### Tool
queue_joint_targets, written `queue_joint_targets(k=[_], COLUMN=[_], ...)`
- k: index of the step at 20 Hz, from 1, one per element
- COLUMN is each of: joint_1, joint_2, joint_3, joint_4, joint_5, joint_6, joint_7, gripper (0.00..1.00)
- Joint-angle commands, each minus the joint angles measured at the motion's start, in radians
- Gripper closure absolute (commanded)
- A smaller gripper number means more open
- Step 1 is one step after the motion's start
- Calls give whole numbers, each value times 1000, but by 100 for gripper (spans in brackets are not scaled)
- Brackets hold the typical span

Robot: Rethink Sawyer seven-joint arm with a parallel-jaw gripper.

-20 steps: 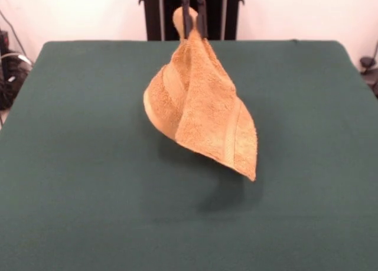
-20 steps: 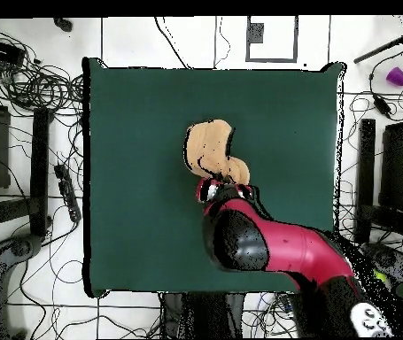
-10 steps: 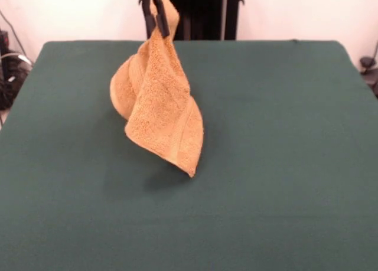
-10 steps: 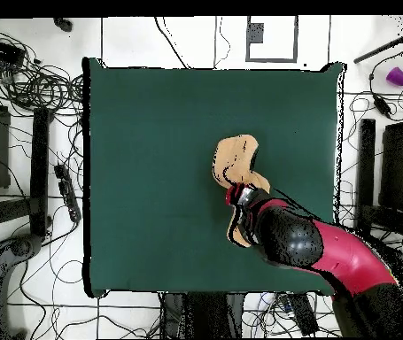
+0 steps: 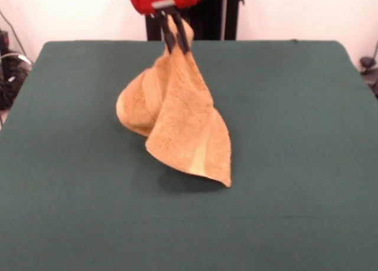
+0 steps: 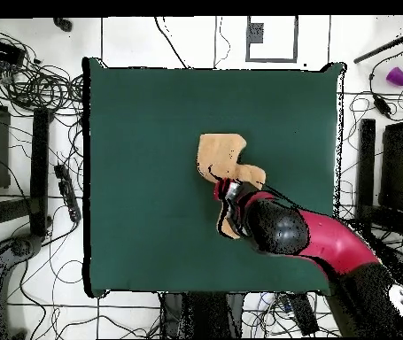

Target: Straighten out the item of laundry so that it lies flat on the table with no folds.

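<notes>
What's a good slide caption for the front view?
Gripper shut on towel, dangling it folded above the green table.

hanging towel (image 5: pixel 177 114) mid-table (image 5: pixel 295 135), open felt around

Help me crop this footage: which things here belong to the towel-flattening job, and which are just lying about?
Part of the job:
towel, hanging bunched from the gripper
table

Just lying about:
cables on the floor
purple cup on the floor
</notes>
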Motion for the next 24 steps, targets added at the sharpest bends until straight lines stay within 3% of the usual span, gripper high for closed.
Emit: queue_joint_targets(k=[1,4,11,19,24], joint_1=[236,299,325,283,309], joint_2=[260,344,481,418,329], joint_3=[-105,-182,-224,-223,-281], joint_4=[-200,-276,-345,-238,-190], joint_5=[-105,-109,-125,-175,-177], joint_6=[-230,-239,-318,-339,-230], joint_7=[93,105,83,73,55], gripper=[100,100,100,100,100])
